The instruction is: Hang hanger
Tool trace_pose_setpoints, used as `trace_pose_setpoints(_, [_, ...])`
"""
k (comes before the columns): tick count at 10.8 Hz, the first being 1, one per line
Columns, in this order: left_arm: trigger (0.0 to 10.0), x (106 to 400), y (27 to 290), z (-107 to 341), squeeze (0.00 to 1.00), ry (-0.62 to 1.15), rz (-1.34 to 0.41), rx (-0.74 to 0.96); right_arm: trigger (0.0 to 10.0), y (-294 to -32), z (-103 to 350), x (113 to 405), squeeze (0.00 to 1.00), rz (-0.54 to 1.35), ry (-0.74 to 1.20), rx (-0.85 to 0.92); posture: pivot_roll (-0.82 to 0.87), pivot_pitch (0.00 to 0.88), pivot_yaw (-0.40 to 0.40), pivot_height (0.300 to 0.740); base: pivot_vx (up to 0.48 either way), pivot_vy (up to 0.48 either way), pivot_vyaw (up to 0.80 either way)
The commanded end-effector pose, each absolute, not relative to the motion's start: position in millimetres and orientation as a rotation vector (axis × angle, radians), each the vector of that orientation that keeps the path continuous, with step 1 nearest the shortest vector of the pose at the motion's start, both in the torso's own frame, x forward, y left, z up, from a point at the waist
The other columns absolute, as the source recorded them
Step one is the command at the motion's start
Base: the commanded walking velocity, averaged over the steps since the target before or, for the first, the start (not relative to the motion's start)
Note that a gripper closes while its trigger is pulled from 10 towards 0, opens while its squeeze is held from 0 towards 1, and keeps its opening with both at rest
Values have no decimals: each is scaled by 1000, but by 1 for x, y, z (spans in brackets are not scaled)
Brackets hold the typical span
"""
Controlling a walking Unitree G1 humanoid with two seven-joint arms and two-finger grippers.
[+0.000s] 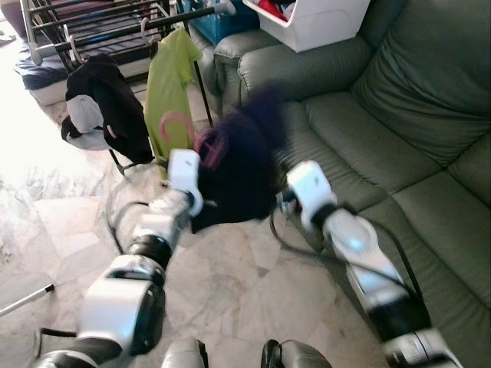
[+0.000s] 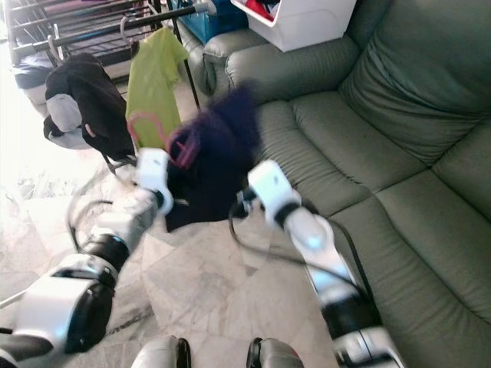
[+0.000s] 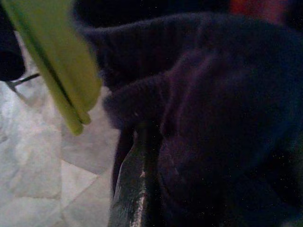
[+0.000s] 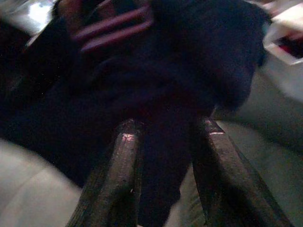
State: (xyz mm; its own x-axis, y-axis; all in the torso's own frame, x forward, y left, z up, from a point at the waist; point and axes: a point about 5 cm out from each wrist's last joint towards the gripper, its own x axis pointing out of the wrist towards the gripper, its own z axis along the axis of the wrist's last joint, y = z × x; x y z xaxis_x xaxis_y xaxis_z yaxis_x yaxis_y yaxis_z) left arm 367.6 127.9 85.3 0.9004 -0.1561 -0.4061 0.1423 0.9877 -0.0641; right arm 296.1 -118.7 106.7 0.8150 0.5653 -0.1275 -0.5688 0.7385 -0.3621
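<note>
A dark navy garment point(image 1: 242, 169) hangs on a pink hanger point(image 1: 178, 123), held up between my two arms over the floor beside the sofa. My left gripper point(image 1: 205, 153) is at the hanger end, pushed into the cloth, which hides its tip. In the left wrist view the dark garment point(image 3: 203, 118) lies right against that gripper. My right gripper point(image 4: 165, 127) comes in from the sofa side and is open at the dark garment point(image 4: 161, 85), with the pink hanger point(image 4: 113, 26) just beyond. The moving garment and arms are blurred.
A drying rack point(image 1: 115, 23) stands at the back left with a green shirt point(image 1: 170, 84) and a black garment point(image 1: 103, 100) hanging on it. A grey-green sofa point(image 1: 383, 138) runs along the right, with a white box point(image 1: 314, 19) behind it. Marble floor point(image 1: 230, 291) lies below.
</note>
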Motion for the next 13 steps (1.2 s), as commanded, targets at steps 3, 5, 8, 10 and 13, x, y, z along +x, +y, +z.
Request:
trace_pose_setpoints(3, [0,375,132,98,0,370,-134,-42,10000,-119,80,270,1000,819,129,-492,-75,75,4,740,0,0,0])
trace_pose_setpoints(5, [0,374,132,98,0,365,-153,-19,10000,-115,77,254,1000,952,134,-505,-74,76,8,740,0,0,0])
trace_pose_setpoints(8, [0,371,129,102,0,292,-389,219,10000,-126,105,256,1000,979,49,-475,-76,74,11,740,0,0,0])
trace_pose_setpoints(10, [0,362,141,94,0,286,-570,462,10000,-153,124,266,1000,937,37,-505,-79,72,14,740,0,0,0])
trace_pose_setpoints(13, [0,356,162,91,0,285,-650,654,10000,-181,139,269,1000,986,118,-502,-82,68,9,740,0,0,0])
